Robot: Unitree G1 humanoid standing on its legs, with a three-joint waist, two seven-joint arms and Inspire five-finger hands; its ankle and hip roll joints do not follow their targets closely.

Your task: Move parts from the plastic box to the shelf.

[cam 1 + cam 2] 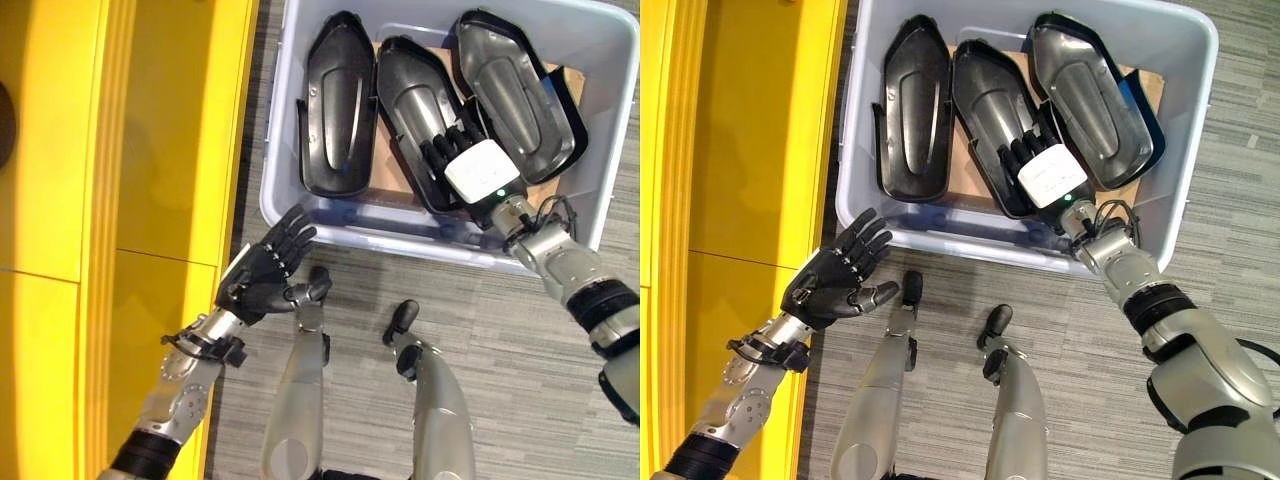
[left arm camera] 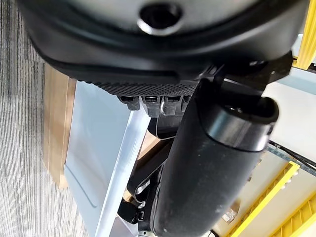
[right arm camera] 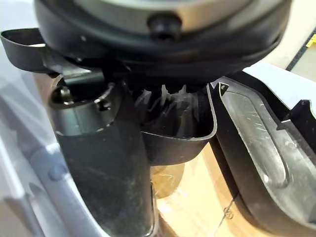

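My right hand (image 1: pixel 470 160) is inside the box (image 1: pixel 300 215) at the upper right of the frame, its fingers laid in the middle part (image 1: pixel 410 105) of 3 and its thumb at the near rim, but it is open and does not yet pinch this rim. My left hand (image 1: pixel 262 268) waits spread at the lower left, beside the yellow shelf (image 1: pixel 120 200). I should grip firmly before lifting straight up, so the neighbours are not dragged.

Three parts (image 1: pixel 340 105) lie side by side in the plastic box (image 1: pixel 600 190), on a board (image 1: pixel 1145 85). The shelf (image 1: pixel 120 200) stands left of the box. Right hand (image 1: pixel 455 150) rests inside the middle part (image 1: pixel 410 95); left hand (image 1: pixel 265 265) hangs before the box's left corner.
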